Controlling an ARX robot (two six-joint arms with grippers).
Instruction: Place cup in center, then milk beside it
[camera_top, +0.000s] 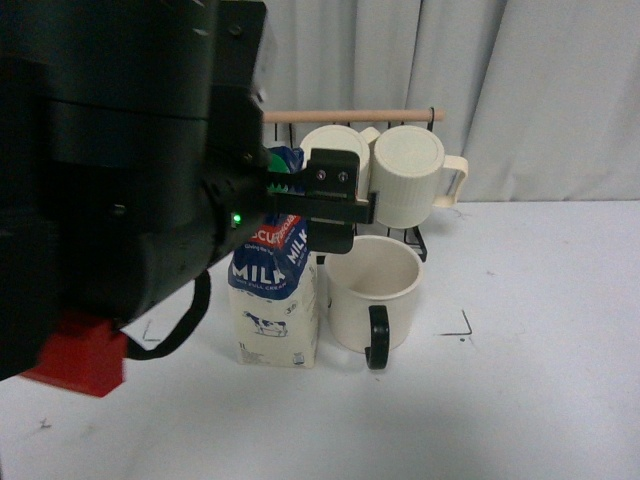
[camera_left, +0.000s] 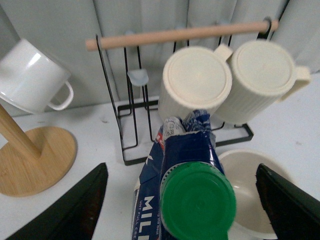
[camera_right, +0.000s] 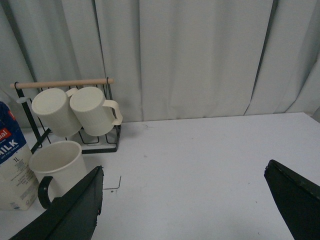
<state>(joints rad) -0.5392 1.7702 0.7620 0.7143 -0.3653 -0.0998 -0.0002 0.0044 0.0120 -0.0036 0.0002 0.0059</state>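
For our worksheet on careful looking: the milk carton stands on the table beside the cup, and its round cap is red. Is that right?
Not quite. The milk carton does stand on the table beside the cup, but its round cap is green, not red. The left wrist view shows it plainly.

The left arm fills the left part of the front view, a bulky black body close to the camera with a small green light lit on it, a red block at its lower edge and a black cable looping beneath. It reaches forward and to the right, raised well above the surface. The left tool (camera_left: 180, 200) has its fingers (camera_left: 75, 210) spread wide, one on either side. The right tool (camera_right: 192, 200) is likewise wide apart, its dark fingers (camera_right: 70, 212) held above the surface with nothing between them. The right arm is not visible in the front view.
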